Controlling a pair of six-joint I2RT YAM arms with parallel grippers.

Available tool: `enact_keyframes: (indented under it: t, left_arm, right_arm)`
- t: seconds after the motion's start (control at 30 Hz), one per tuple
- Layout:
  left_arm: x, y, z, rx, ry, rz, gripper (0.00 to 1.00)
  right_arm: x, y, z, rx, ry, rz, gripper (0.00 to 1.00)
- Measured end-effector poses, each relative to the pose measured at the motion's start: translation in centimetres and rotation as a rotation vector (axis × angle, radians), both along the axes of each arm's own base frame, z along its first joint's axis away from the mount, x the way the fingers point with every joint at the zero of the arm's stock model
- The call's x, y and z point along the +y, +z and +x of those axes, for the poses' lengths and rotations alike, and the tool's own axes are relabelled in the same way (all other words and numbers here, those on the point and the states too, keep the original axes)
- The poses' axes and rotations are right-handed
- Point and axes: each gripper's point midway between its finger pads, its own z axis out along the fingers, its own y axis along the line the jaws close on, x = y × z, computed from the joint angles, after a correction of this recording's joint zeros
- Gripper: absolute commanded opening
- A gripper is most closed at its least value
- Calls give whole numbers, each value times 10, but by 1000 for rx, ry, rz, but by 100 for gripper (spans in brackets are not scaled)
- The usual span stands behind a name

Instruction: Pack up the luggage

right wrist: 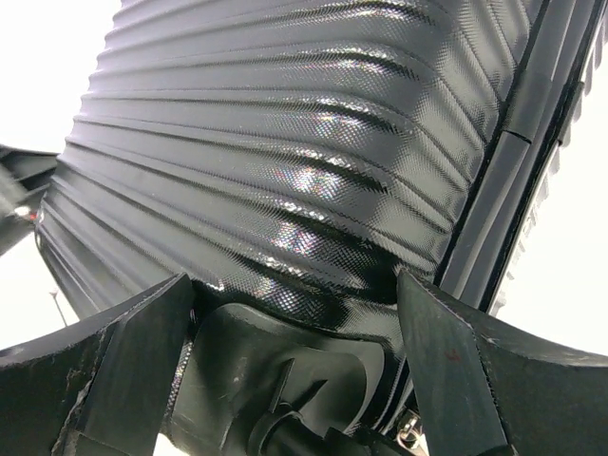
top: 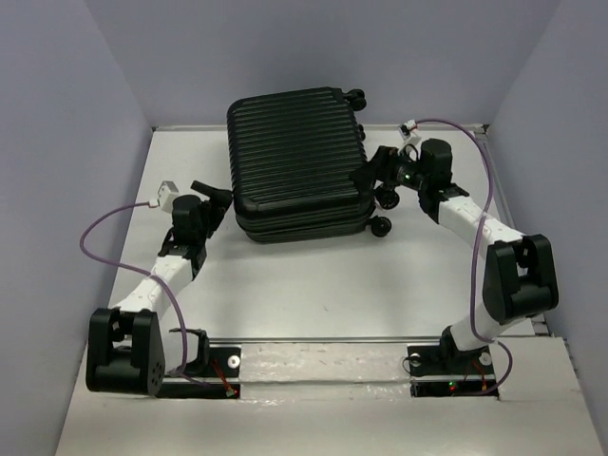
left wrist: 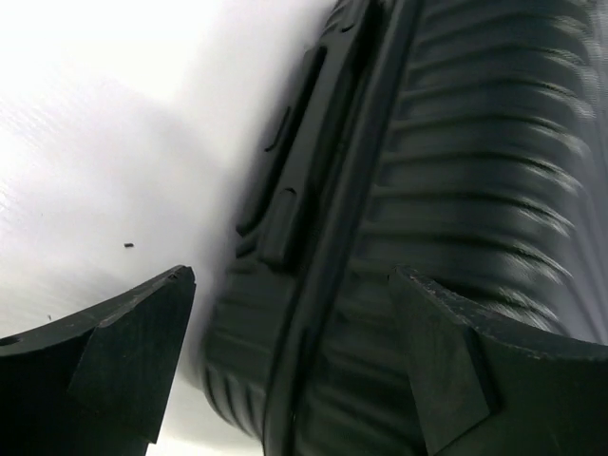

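The luggage [top: 294, 161] is a black ribbed hard-shell suitcase lying flat and closed at the back middle of the white table [top: 313, 285]. My left gripper [top: 214, 195] is at its left side, open. In the left wrist view the luggage [left wrist: 475, 171] fills the right half, and its side seam runs between the spread fingers of that gripper [left wrist: 293, 275]. My right gripper [top: 366, 171] is at the right side by the caster wheels [top: 382, 226], open. In the right wrist view that gripper [right wrist: 294, 280] straddles a wheel housing [right wrist: 285, 370] at a corner of the luggage [right wrist: 285, 142].
Grey-purple walls enclose the table on three sides. A purple cable [top: 95, 237] loops out from the left arm and another [top: 475, 180] from the right arm. A metal rail [top: 313, 347] with both arm bases runs along the near edge.
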Motion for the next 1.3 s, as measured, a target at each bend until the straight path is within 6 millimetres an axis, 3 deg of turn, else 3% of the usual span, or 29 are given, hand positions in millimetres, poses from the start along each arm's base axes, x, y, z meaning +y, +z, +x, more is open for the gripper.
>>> enact_keyframes:
  t: [0.13,0.2,0.23,0.47,0.73,0.93,1.03,1.13,1.2,1.27,1.3]
  left_arm:
    - [-5,34,-8,-86,-12,40,98]
    - [-32,64,-4,-158,-135,25,98]
    - [-37,69,-4,-168,-171,49,98]
    - [-22,73,1,-154,-255,61,99]
    - [-27,69,8,-157,-332,86,99]
    - [-35,77,24,-127,-319,141,99]
    - [-37,92,32,-119,-299,175,98]
    - [-40,126,44,-162,-272,205,98]
    - [-45,165,53,-242,-263,211,98]
    - [-64,221,56,-370,-292,177,98]
    - [-91,257,47,-464,-375,129,98]
  right_arm:
    - [-2,0,-3,2,-12,1,91]
    - [2,-1,-6,11,-4,7,91]
    - [7,-1,-8,18,3,11,91]
    - [23,-1,-20,28,51,17,95]
    - [22,-3,-22,53,87,30,96]
    - [23,-6,-12,75,95,45,95]
    - [24,-5,-7,86,89,56,95]
    - [25,-4,-4,109,80,73,94]
    - [25,-3,-4,129,78,91,94]
    - [23,-2,-4,145,75,105,94]
    - [25,-1,-5,137,90,104,94]
